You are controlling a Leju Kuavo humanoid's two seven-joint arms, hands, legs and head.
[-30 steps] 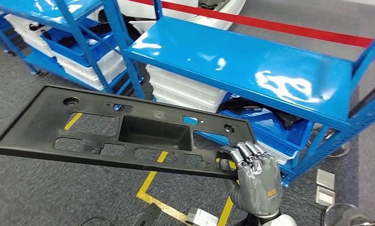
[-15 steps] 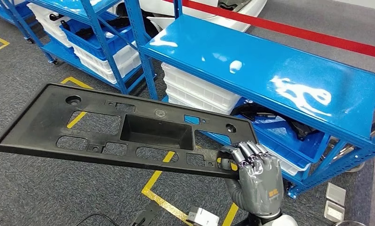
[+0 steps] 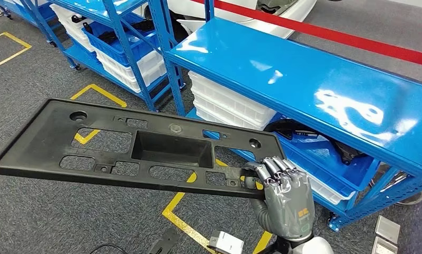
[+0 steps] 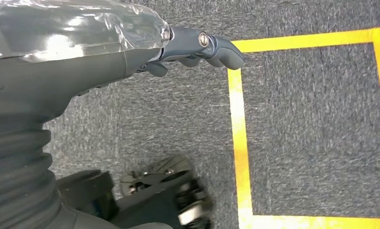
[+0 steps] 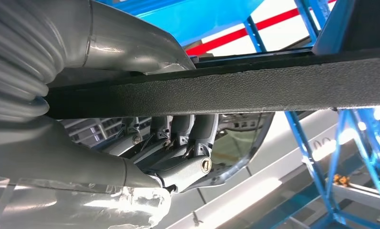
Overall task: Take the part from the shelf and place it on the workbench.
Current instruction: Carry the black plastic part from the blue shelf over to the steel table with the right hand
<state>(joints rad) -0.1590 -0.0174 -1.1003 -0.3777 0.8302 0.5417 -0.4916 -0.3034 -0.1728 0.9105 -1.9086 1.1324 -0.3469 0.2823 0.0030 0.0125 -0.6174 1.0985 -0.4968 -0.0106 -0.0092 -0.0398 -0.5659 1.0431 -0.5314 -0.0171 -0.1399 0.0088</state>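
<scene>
Your right hand (image 3: 285,198) is clamped on the near right corner of the part (image 3: 140,151), fingers (image 3: 272,168) curled over its top edge. In the right wrist view the same fingers (image 5: 188,138) wrap under the textured black rim of the part (image 5: 254,86), so the grip looks real, but it is a grip at one end only.

That is your trouble. The part is a long, flat black panel with cut-outs and a sunken pocket in the middle, and it reaches well out to your left over the grey floor (image 3: 34,217), carried in the air with nothing beneath it. All that length hangs off one corner hold. If the panel sags or twists in the fingers, I judge it could pivot and slide out.

Your left hand (image 4: 197,45) hangs by your side over the carpet, fingers loosely curled, holding nothing. It gives no support to the free end.

Further out, the blue shelf (image 3: 314,79) stands just behind the panel, its top bare and glossy, white bins (image 3: 224,103) stacked under it. A second blue rack (image 3: 118,32) stands to the left. If you turn with the panel's far end swinging wide, it may clip an upright on either one.

Yellow floor tape (image 3: 187,203) runs under you. No workbench shows, so placing is not yet near.
</scene>
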